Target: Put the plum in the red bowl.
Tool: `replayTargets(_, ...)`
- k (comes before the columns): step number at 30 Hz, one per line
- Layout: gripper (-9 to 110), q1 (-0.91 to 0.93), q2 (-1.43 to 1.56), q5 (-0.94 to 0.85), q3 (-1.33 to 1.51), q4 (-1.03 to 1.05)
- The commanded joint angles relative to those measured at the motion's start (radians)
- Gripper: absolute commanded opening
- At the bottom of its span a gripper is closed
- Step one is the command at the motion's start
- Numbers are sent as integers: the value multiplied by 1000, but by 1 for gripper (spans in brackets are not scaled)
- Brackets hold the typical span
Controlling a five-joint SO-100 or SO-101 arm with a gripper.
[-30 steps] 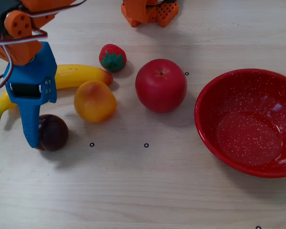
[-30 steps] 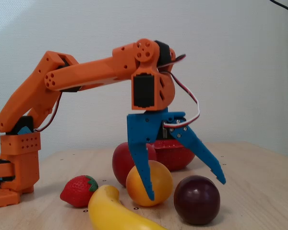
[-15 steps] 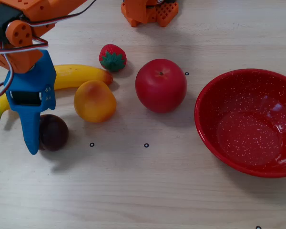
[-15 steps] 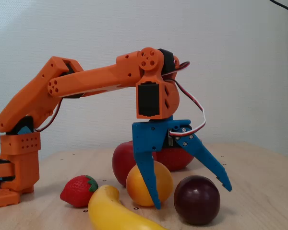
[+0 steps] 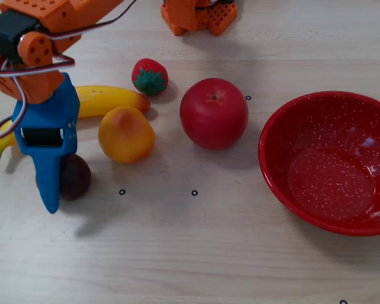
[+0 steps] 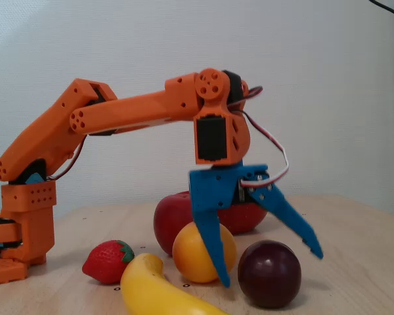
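Observation:
The plum [image 5: 76,177] is small, dark maroon and glossy, and lies on the wooden table at the left; it is near the front in the side-on fixed view [image 6: 269,273]. My blue gripper [image 5: 50,185] hangs open right over it and covers its left part from above. Seen from the side, the gripper [image 6: 270,269] has one finger down beside the plum's left edge and the other spread above its right side. Neither finger visibly touches it. The red bowl [image 5: 285,120], wide and white-speckled, sits empty at the right; its rim [image 6: 248,216] shows behind the other fruit.
A yellow-orange fruit [image 5: 125,133] lies just right of the gripper. A banana [image 5: 107,99] and a strawberry [image 5: 149,76] are behind it. A large red apple [image 5: 213,113] stands between the plum and the bowl. The arm's orange base [image 5: 198,16] is at the top edge.
The open gripper has shifted downward in the top-down view and rightward in the side-on view, and has sunk lower around the plum. The plum and the other fruit have stayed put.

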Motion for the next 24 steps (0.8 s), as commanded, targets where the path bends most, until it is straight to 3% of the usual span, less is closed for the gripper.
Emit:
replayTargets(1, 52, 21, 51, 29, -71, -34)
replayTargets(14, 51, 20, 34, 49, -71, -78)
replayTargets(24, 44, 20, 31, 71, -71, -97)
